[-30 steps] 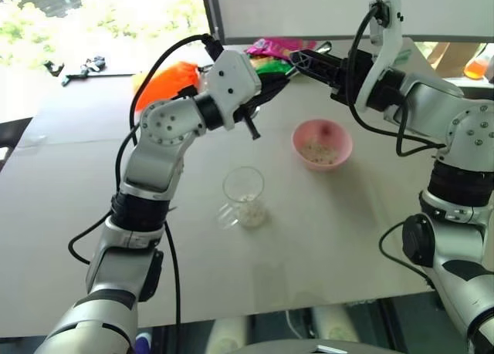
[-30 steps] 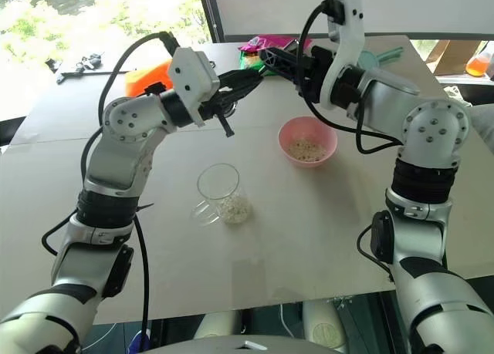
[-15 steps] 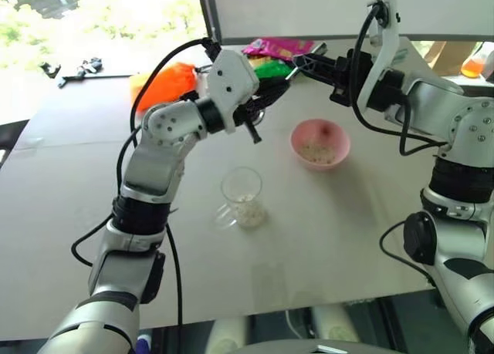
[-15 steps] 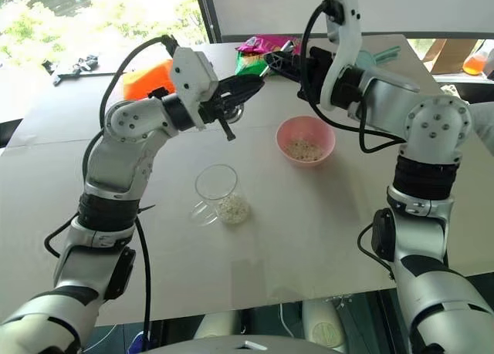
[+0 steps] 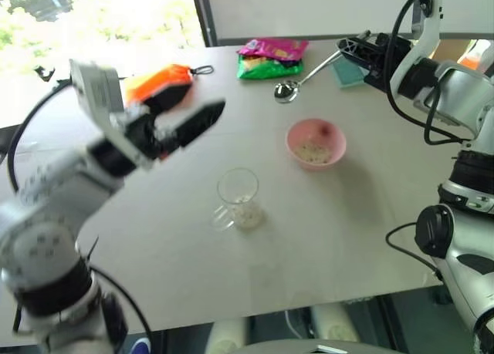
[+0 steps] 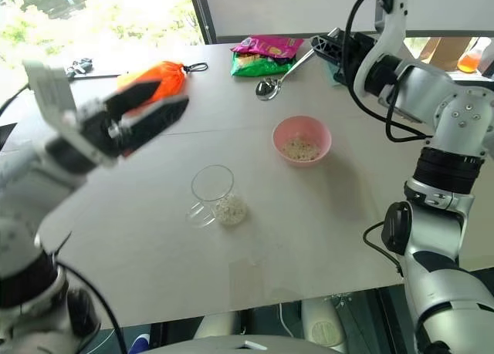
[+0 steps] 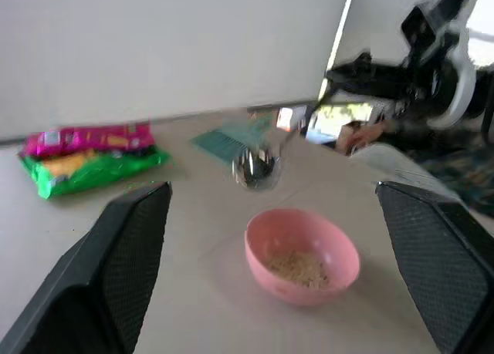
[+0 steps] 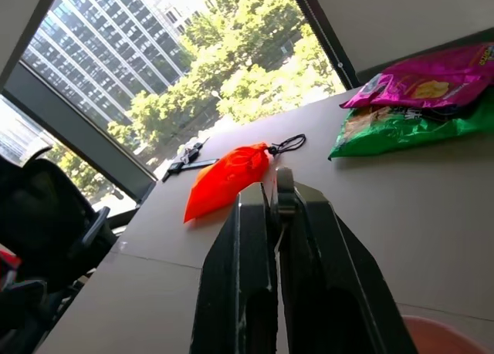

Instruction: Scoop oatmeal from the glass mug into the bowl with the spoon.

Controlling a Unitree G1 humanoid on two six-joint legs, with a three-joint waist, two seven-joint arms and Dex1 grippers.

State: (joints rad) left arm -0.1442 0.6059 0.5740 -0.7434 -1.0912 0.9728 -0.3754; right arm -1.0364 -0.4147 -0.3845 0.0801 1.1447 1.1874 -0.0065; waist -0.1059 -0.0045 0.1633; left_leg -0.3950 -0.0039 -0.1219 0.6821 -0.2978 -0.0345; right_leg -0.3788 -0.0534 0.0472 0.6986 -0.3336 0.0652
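The table (image 5: pixel 93 215) is a wide pale surface that carries everything. The right gripper (image 5: pixel 349 48) is up at its far right part, fingers pressed together on the end of the spoon's handle. The left gripper (image 5: pixel 197 121) hangs over the table's left half, well away from the spoon, its two black fingers (image 7: pixel 127 254) standing wide apart with nothing between them. Beside the spoon's oval end, toward the far edge, lie a pink snack bag (image 5: pixel 272 48) and a green one (image 5: pixel 266 67); farther to the left is an orange pouch (image 5: pixel 158 84), and just under the handle is a teal scoop (image 5: pixel 349 71). The bowl (image 5: pixel 316 143) is a small round pink dish, near the spoon's oval end on the robot's side, with a thin layer of the oatmeal (image 5: pixel 312 150) as pale beige flakes in its bottom. The glass mug (image 5: pixel 238 198) is clear, with a side handle, farther from the spoon than the bowl, and holds a little of the same flakes low down. The spoon (image 5: pixel 297 83) is slim shiny silver, slanting from the clamp down and left, its oval end well above the table.
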